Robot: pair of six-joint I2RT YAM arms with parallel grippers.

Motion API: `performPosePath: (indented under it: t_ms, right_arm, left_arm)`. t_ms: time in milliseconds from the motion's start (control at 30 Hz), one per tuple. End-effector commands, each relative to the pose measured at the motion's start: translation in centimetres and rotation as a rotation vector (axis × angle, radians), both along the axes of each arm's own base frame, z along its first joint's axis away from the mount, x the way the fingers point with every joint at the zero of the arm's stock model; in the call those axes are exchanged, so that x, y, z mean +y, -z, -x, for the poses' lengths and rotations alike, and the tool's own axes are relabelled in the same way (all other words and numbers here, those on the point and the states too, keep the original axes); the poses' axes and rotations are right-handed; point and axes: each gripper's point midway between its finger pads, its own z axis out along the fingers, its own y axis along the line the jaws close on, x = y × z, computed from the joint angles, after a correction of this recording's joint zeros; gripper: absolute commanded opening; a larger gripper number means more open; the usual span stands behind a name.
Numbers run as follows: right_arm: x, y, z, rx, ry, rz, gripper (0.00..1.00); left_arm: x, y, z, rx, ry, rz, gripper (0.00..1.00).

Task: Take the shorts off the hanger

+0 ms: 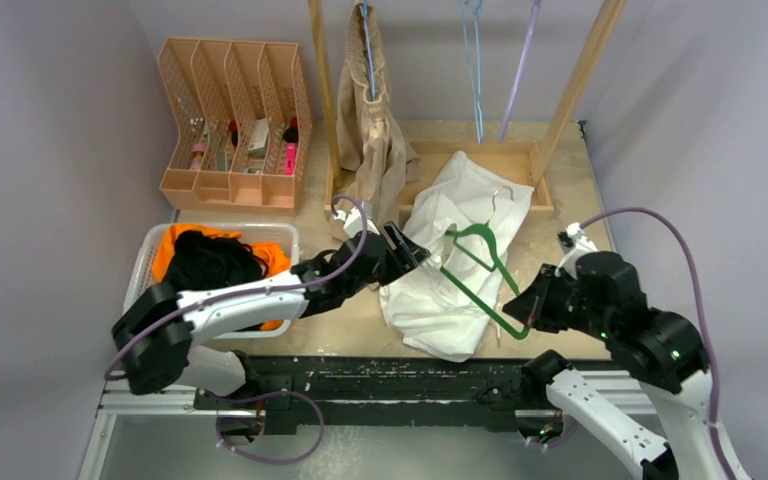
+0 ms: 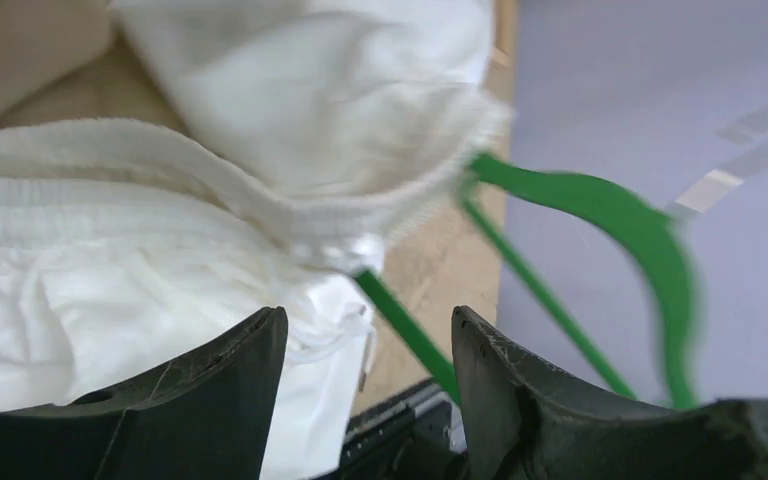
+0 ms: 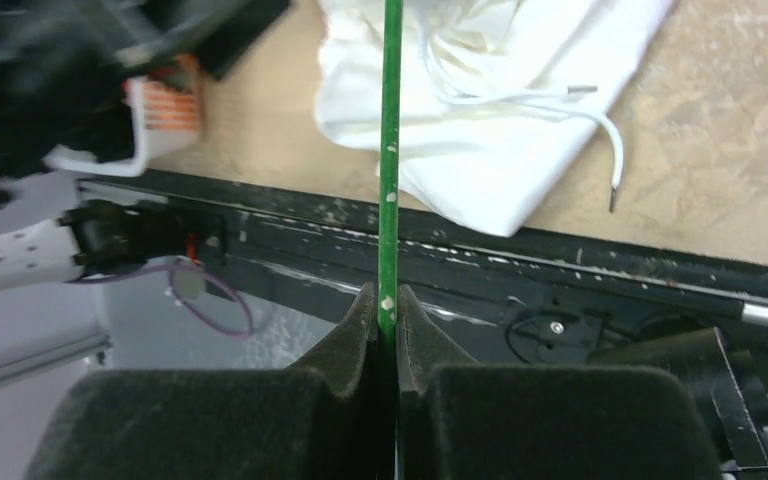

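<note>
The white shorts [image 1: 457, 235] lie crumpled on the table, with the green hanger [image 1: 482, 262] partly on them and its bar running into the waistband [image 2: 210, 185]. My left gripper [image 1: 412, 248] is open at the shorts' left edge; nothing sits between its fingers [image 2: 370, 322], and the hanger's green bar [image 2: 405, 335] shows beyond them. My right gripper [image 3: 388, 300] is shut on the hanger's thin green bar [image 3: 389, 150] near the table's front edge. The beige shorts [image 1: 372, 135] hang on a blue hanger from the rack. The orange shorts [image 1: 168, 250] and the black shorts [image 1: 210, 262] lie in the basket.
A white basket [image 1: 145, 262] stands at the left. A pink file organizer [image 1: 230, 120] is at the back left. The wooden rack [image 1: 580, 80] carries an empty blue hanger [image 1: 474, 60] and a purple one [image 1: 522, 60]. The white drawstring [image 3: 560, 100] trails on the table.
</note>
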Motion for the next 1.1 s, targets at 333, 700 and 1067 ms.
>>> performPosePath:
  t_ms: [333, 700, 1067]
  right_arm:
    - [0.6, -2.3, -0.4, -0.099, -0.07, -0.013, 0.0]
    - [0.8, -5.5, 1.8, -0.195, -0.129, -0.11, 0.0]
    - [0.4, -6.2, 3.1, -0.238, -0.148, -0.147, 0.0]
  left_arm:
    - [-2.0, -2.6, -0.4, -0.201, 0.249, -0.51, 0.63]
    - [0.0, -0.6, -3.4, -0.203, 0.231, -0.848, 0.33]
    - [4.1, -2.3, -5.9, -0.191, 0.08, -0.837, 0.0]
